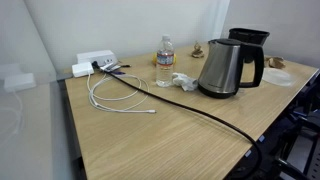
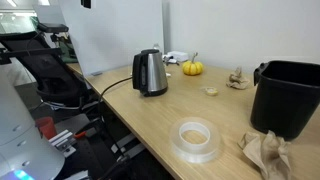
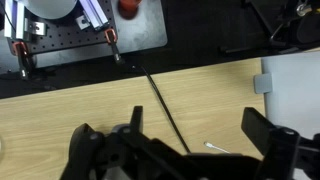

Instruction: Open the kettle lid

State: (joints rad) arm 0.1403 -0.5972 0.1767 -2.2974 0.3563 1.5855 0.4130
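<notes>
Brushed-steel kettle (image 1: 225, 70) upright at far side of wooden worktop (image 1: 160, 135), black lid (image 1: 222, 43) shut. Power cord (image 3: 165, 105) trails off the edge, tethering the kettle. Hand (image 3: 180, 155) released, empty, above bare worktop. Kettle outside wrist view, approach likely not begun.

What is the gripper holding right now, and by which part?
Nothing. The gripper hangs open over the table, jaws empty; the kettle stands untouched.

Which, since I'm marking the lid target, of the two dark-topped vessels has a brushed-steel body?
The tapered electric kettle with the black loop handle; the wide-rimmed vessel is black all over.
</notes>
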